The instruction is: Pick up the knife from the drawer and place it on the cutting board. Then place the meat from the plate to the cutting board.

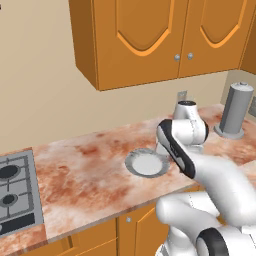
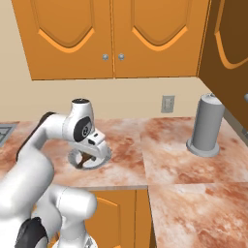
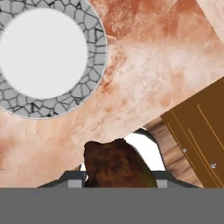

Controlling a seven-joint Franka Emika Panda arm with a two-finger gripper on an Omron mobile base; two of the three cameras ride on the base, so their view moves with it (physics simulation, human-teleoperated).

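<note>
The gripper is clamped on the meat — a dark brown lump between its fingers, lifted clear of the counter. The plate lies bare just beyond the fingertips, below them.

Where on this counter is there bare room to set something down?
The widest bare patch lies between the stove and the plate. Another runs from the plate toward the grey canister. Around the plate it is crowded: the claw hangs there holding the meat.
</note>
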